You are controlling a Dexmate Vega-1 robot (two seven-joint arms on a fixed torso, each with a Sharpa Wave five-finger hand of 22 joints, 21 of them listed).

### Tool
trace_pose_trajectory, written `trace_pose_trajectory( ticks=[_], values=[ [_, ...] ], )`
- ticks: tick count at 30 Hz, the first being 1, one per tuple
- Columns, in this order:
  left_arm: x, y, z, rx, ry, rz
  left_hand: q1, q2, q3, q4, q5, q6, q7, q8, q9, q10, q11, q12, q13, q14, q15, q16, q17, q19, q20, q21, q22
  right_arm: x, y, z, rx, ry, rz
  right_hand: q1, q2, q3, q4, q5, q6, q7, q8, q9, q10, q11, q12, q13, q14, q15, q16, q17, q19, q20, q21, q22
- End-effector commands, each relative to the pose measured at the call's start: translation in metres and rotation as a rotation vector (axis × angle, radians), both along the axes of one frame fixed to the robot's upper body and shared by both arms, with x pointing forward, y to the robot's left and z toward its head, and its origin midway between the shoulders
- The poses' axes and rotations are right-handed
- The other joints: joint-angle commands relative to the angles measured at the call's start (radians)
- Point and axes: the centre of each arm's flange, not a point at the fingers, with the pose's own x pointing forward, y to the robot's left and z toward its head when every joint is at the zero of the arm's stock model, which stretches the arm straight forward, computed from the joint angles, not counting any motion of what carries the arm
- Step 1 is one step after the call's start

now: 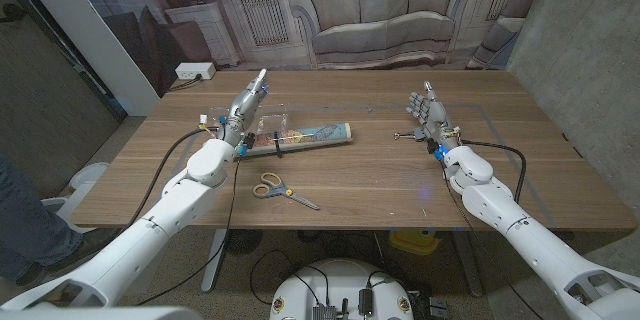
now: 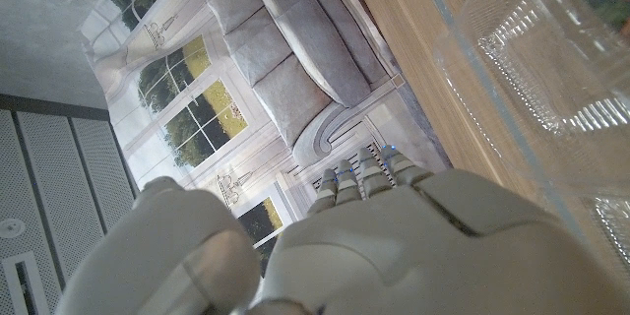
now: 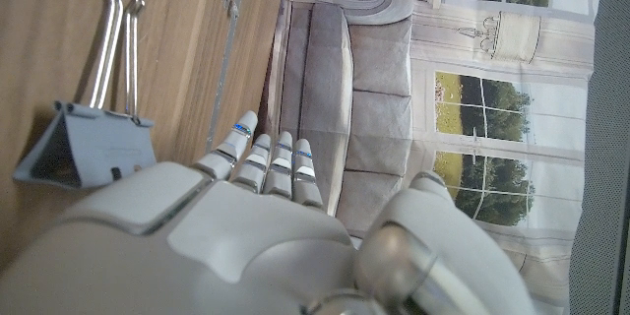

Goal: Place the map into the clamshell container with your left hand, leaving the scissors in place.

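Observation:
The folded map [image 1: 322, 132] lies on the wooden table [image 1: 400, 190], its left end at or inside the clear clamshell container [image 1: 268, 123]; I cannot tell how far in it lies. My left hand [image 1: 248, 100] is raised over the container's left side, fingers stretched out, holding nothing. In the left wrist view that hand [image 2: 394, 246] is in front of the clear container [image 2: 536, 44]. The scissors [image 1: 282, 190], with yellow and grey handles, lie nearer me, apart from both hands. My right hand [image 1: 428, 112] stands far to the right with straight fingers and nothing in it.
A grey binder clip [image 1: 408, 137] lies just left of my right hand, and it is beside that hand [image 3: 246, 226] as the clip [image 3: 84, 148] in the right wrist view. Cables run along both forearms. A printed sofa backdrop [image 1: 380, 20] hangs behind the table.

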Motion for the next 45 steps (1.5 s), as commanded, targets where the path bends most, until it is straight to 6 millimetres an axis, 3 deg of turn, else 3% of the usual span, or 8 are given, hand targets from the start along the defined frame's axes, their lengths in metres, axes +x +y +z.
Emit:
trace_pose_trajectory(
  ticks=[1,45],
  values=[
    [-0.009,0.001,0.001,0.053,-0.029,0.077,0.01,0.001,0.0,-0.006,0.007,0.012,0.002,0.01,0.003,0.008,-0.004,0.008,0.005,0.007,-0.004,0.004,0.003,0.004,-0.022,0.006,0.002,-0.001,0.002,0.002,0.007,-0.005,-0.003,0.003,0.006,0.003,-0.004,-0.004,0.011,0.0,0.003,0.003,0.007,-0.002,0.005,0.003,0.006,0.0,0.004,0.001,0.009,-0.013,-0.003,0.004],
    [-0.045,-0.024,0.01,0.41,-0.178,0.528,0.106,0.01,0.003,-0.053,0.023,0.158,-0.011,0.033,0.004,0.146,-0.037,0.025,0.006,0.142,-0.039,0.016,0.002,0.102,-0.036,0.021,0.003,-0.004,0.004,-0.001,0.022,-0.017,-0.004,0.009,0.011,0.001,-0.01,-0.008,0.016,-0.001,0.001,0.003,0.013,-0.001,0.004,0.004,0.013,0.0,0.002,0.001,0.016,-0.01,-0.022,0.005]
  ],
)
